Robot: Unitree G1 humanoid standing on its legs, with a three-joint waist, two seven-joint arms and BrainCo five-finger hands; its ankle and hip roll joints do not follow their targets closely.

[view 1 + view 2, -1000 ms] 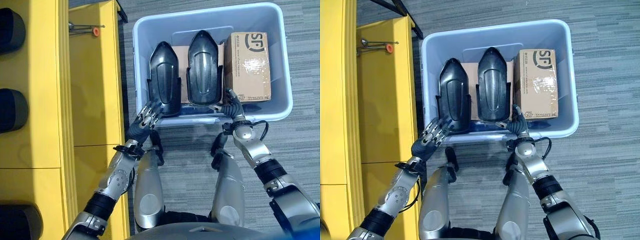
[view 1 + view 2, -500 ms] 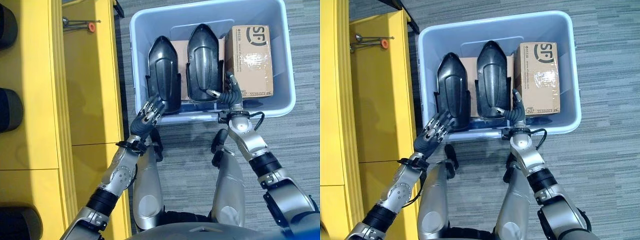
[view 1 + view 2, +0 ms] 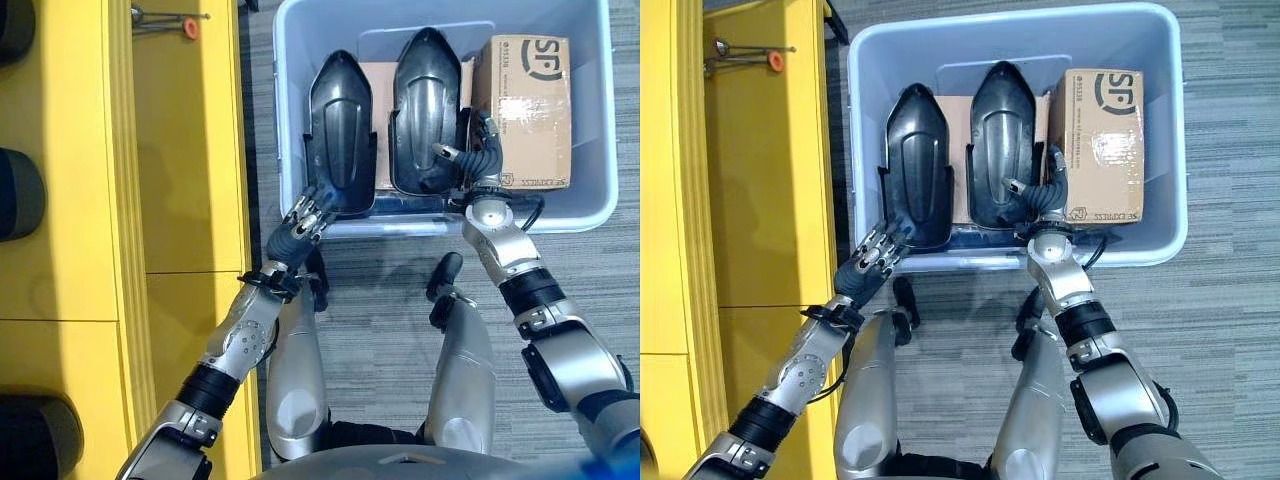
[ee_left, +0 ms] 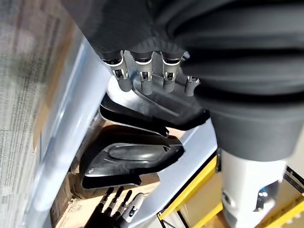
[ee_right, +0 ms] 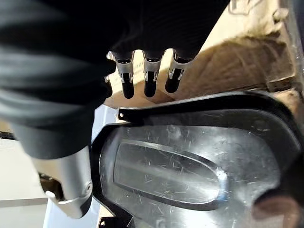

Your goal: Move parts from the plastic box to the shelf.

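My right hand sits inside the plastic box, fingers straight beside the right black part without closing on it, next to the cardboard carton. My left hand rests with straight fingers at the box's near rim, by the left black part. The yellow shelf stands alongside the box.

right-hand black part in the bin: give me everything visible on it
The right black part is a glossy, scuffed black shell, plastic by the look, pointed at the far end, with a raised oval panel down its middle and flared side tabs near the base. It lies in the plastic box, beside the left black part and partly over a flat cardboard sheet, with the cardboard box on its other side. The right hand is at its near right edge, fingers straight, not closed on it.
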